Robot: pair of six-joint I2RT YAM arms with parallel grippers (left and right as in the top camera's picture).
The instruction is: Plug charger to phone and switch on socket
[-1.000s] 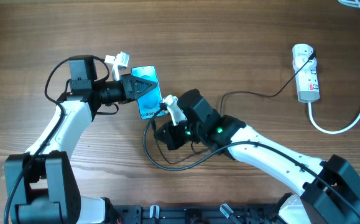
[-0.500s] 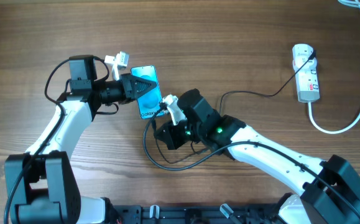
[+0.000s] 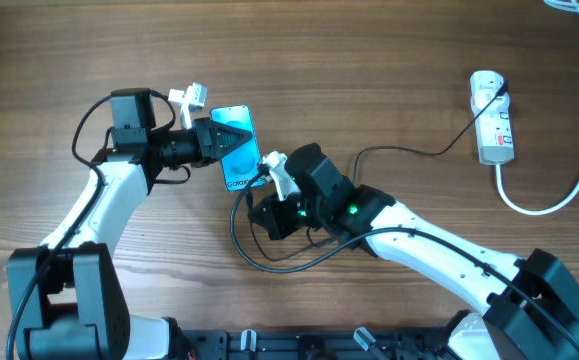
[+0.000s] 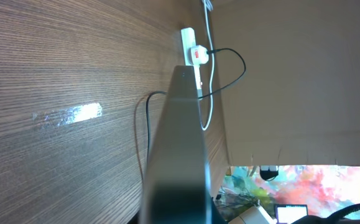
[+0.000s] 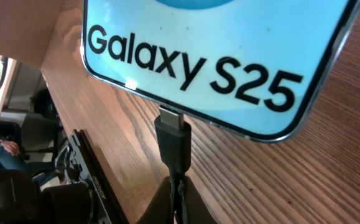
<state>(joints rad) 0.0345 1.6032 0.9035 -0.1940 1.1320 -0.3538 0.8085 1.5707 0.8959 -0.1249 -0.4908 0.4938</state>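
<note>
The phone (image 3: 235,146) has a bright blue screen reading "Galaxy S25" (image 5: 198,56). My left gripper (image 3: 212,140) is shut on the phone and holds it on edge, so the left wrist view shows its thin side (image 4: 178,155). My right gripper (image 3: 269,178) is shut on the charger cable (image 5: 177,186) just behind its black plug (image 5: 173,143). The plug tip meets the phone's bottom edge. The thin black charger cable (image 3: 409,152) runs to the white socket (image 3: 493,118) at the far right, which also shows in the left wrist view (image 4: 194,55).
The charger's slack loops on the table (image 3: 254,255) below the right gripper. The socket's thick white cord (image 3: 559,195) curves off past the right edge. Wooden table (image 3: 369,60) all round.
</note>
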